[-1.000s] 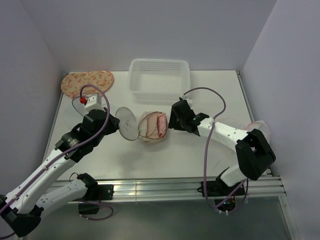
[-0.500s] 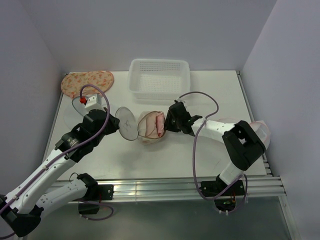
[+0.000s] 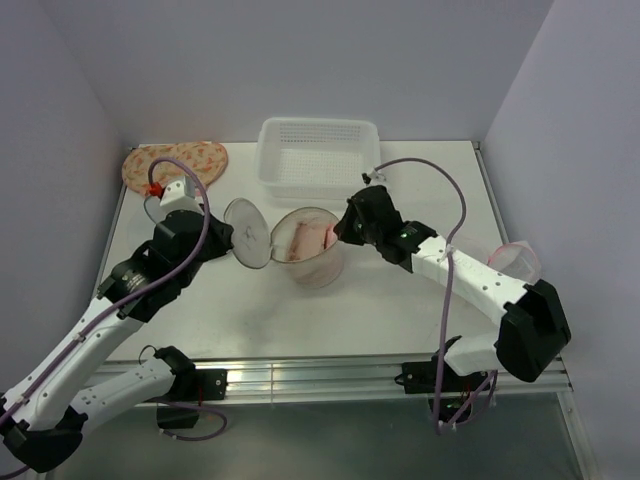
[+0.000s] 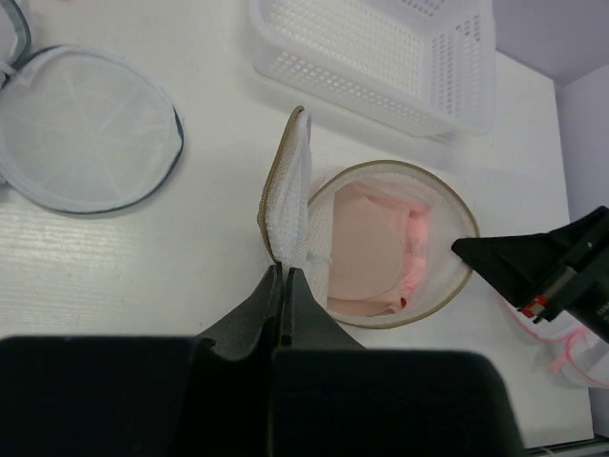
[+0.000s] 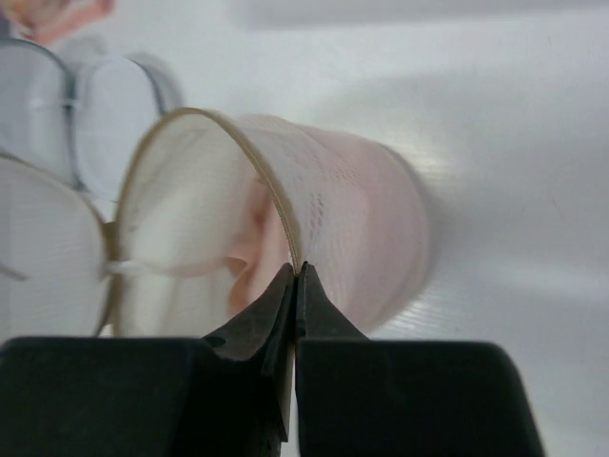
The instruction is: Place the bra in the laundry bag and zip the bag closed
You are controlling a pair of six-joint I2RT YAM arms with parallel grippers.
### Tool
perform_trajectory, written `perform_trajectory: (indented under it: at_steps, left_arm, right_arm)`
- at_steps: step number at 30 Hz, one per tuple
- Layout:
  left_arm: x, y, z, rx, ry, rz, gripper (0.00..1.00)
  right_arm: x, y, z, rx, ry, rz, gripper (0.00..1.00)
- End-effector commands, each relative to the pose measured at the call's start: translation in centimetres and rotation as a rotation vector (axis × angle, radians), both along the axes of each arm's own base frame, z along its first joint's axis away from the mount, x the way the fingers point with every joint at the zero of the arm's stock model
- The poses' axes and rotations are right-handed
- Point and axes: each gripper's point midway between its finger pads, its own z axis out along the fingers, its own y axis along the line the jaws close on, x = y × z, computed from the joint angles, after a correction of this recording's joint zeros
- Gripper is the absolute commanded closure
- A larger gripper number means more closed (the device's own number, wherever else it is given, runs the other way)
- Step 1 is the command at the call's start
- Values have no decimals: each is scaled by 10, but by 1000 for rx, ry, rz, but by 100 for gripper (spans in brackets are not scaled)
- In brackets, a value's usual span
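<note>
From the overhead camera you see the round, translucent white mesh laundry bag [image 3: 320,268] with its pinkish-tan zip rim standing open mid-table, just in front of the white perforated plastic basket [image 3: 318,150]. The soft pink fabric bra [image 3: 310,238] lies inside it. The bag's round mesh lid flap [image 3: 250,232] stands swung out to the left. Your left gripper [image 3: 232,243] is at the flap and your right gripper [image 3: 340,234] is at the opposite side of the rim.

In the left wrist view, the left gripper [image 4: 284,278] is clenched on the lid flap [image 4: 290,190] at its outer edge. The bra [image 4: 366,238] sits within the laundry bag [image 4: 459,205], and nothing visibly spills over the rim.

In the right wrist view, the right gripper [image 5: 295,276] is pinched tight on the tan rim of the laundry bag [image 5: 352,190]. The bra [image 5: 255,243] shows pink through the mesh.

The placing looks done, so you are on the closing step. Next you need to fold the flap over the mouth while the right side steadies the rim. Then find the zip pull, which I cannot make out in any view.
</note>
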Motion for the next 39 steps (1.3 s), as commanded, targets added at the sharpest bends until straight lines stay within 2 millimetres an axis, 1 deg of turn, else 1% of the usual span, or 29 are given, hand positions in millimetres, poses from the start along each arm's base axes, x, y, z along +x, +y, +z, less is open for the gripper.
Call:
perform_trajectory:
  at_steps: [1, 2, 3, 5, 6, 8, 12, 13, 14, 15, 16, 17, 18, 19, 20, 21, 22, 23, 25, 26, 28, 31, 32, 33, 34, 35, 36, 38, 39]
  left_arm:
    - [3, 7, 35, 25, -76, 10, 100]
    - [3, 7, 38, 28, -79, 5, 100]
    - [3, 7, 51, 22, -99, 2, 100]
    - [1, 6, 59, 27, -102, -13, 100]
    - [0, 5, 71, 18, -120, -22, 100]
    - [1, 0, 78, 37, -105, -45, 100]
    - [2, -20, 68, 118, -41, -68, 100]
    - [6, -28, 59, 153, -14, -73, 100]
    - [6, -33, 60, 173, -3, -75, 100]
    - [2, -43, 55, 203, 8, -97, 100]
    - [9, -50, 43, 267, 34, -79, 100]
    - [8, -53, 42, 298, 50, -74, 100]
    - [5, -62, 36, 335, 59, -90, 100]
    - [11, -68, 23, 402, 79, -69, 98]
    - [11, -73, 23, 413, 80, -64, 97]
    - [9, -78, 16, 452, 93, -76, 96]
    - [12, -83, 7, 495, 104, -69, 93]
    - [10, -90, 7, 504, 100, -75, 92]
    - [9, -94, 3, 549, 106, -71, 89]
    - [11, -99, 3, 563, 99, -54, 85]
    - [8, -105, 4, 588, 93, -63, 82]
    - [9, -121, 6, 591, 76, -92, 70]
    - [9, -125, 8, 590, 69, -104, 68]
    - [7, -130, 8, 585, 69, -121, 67]
    - [7, -134, 6, 585, 71, -132, 63]
    - [9, -139, 7, 571, 63, -145, 61]
    - [8, -144, 5, 562, 69, -163, 59]
    - [9, -154, 4, 534, 59, -191, 56]
    - [8, -158, 3, 521, 62, -210, 56]
  right_arm:
    - [-2, 3, 51, -40, -97, 23, 100]
    - [-4, 5, 53, -50, -98, 38, 100]
    - [-6, 10, 59, -48, -104, 56, 100]
    - [-10, 20, 60, -56, -102, 88, 100]
    - [-10, 25, 55, -67, -90, 97, 100]
    - [-13, 31, 50, -78, -82, 113, 100]
    - [-15, 35, 31, -96, -47, 128, 100]
    - [-15, 36, 27, -94, -40, 136, 100]
    - [-16, 38, 23, -92, -37, 143, 100]
    - [-17, 39, 19, -92, -28, 149, 100]
    - [-18, 39, 17, -91, -22, 150, 100]
    - [-18, 38, 13, -96, -16, 148, 100]
    - [-19, 38, 12, -97, -17, 149, 100]
    - [-19, 38, 10, -100, -15, 151, 100]
    - [-19, 36, 9, -102, -13, 149, 100]
    - [-20, 36, 9, -102, -14, 151, 100]
    - [-21, 37, 8, -102, -13, 154, 100]
    - [-21, 36, 8, -102, -11, 153, 100]
    - [-22, 35, 8, -99, -14, 153, 100]
    - [-22, 34, 8, -101, -14, 150, 100]
    - [-22, 32, 11, -100, -21, 141, 98]
    - [-23, 27, 16, -103, -30, 122, 90]
    - [-25, 25, 16, -107, -28, 119, 86]
    - [-25, 22, 22, -101, -39, 113, 83]
    - [-26, 19, 23, -105, -44, 100, 78]
    - [-27, 15, 24, -110, -44, 92, 75]
    - [-29, 11, 32, -99, -61, 83, 73]
    - [-33, 3, 34, -110, -67, 61, 69]
    - [-35, -2, 43, -97, -86, 49, 69]
